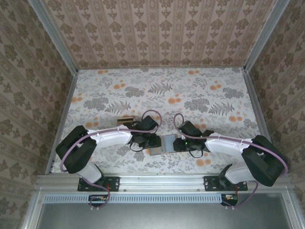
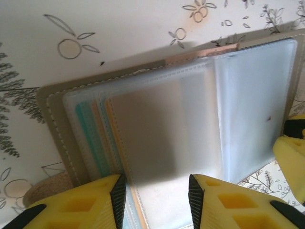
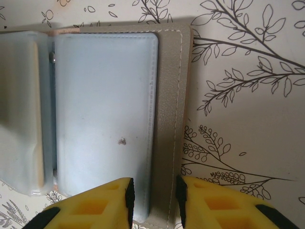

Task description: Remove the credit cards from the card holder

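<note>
The grey-brown bifold card holder (image 1: 164,144) lies open between the left gripper (image 2: 157,191) and right gripper (image 3: 155,191), both part-spread astride it; pinching or not, I can't tell. I'd pin the cover and draw the tan plastic credit card (image 2: 147,138) straight out.

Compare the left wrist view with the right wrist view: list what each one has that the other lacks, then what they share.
Left wrist: the left half of the card holder, its fanned sleeves with teal and tan-orange edges, a brownish credit card behind frosted plastic, and the left gripper, jaws apart over that sleeve. Right wrist: the holder's stitched right border and both fingers of the right gripper, apart at the panel's near edge. Shared: the open holder, its empty blue-grey right sleeve, the floral table.
</note>
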### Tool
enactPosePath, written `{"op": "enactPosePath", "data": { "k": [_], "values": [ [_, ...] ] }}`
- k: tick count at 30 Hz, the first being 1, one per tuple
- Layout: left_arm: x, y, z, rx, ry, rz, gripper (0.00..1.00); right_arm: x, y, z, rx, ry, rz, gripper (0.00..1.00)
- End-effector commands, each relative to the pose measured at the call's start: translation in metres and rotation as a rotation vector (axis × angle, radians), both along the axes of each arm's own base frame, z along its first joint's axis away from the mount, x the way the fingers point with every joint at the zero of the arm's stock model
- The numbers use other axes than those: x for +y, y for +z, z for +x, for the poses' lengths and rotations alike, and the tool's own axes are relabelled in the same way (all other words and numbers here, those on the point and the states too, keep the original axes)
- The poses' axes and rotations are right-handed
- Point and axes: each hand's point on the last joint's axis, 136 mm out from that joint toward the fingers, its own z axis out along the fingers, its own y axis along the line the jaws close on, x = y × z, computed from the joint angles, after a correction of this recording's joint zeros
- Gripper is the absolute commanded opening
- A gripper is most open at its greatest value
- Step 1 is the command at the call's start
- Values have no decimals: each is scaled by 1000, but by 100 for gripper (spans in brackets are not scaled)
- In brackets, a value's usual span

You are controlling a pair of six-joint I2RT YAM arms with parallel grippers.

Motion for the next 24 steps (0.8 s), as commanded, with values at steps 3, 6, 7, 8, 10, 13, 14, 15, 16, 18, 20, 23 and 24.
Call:
{"op": "enactPosePath", "data": {
  "k": [3,6,7,8,10,13,14,15,16,18,20,23,24],
  "values": [
    [-23,13,3,-26,-73,-72,46,-4,-8,-7,31,-9,-26,34],
    [-30,19,4,-38,-93,-89,49,-4,-8,-8,31,-9,-28,34],
    [-32,21,4,-40,-98,-92,50,-5,-8,-8,31,-10,-29,34],
    [-34,22,4,-42,-103,-97,50,-5,-8,-8,29,-11,-29,34],
    [-37,25,4,-47,-113,-107,53,-6,-8,-8,30,-15,-33,34],
    [-45,34,5,-57,-132,-141,54,-9,-7,-7,17,-25,-40,34],
    [-50,38,6,-63,-143,-158,53,-11,-5,-6,9,-30,-41,34],
    [-53,39,6,-64,-151,-164,53,-12,-2,-5,-1,-36,-43,34],
    [-56,41,7,-66,-160,-172,50,-15,1,-4,-11,-47,-44,34],
    [-62,43,8,-64,-176,-183,48,-19,8,0,-34,-67,-34,34],
    [-69,42,8,-56,-192,-195,48,-25,18,5,-60,-93,-20,34],
    [-75,40,7,-46,-208,-206,47,-34,29,7,-87,-116,-4,35],
    [-75,39,8,-46,-208,-203,47,-36,31,7,-92,-119,1,35]
  ]
}}
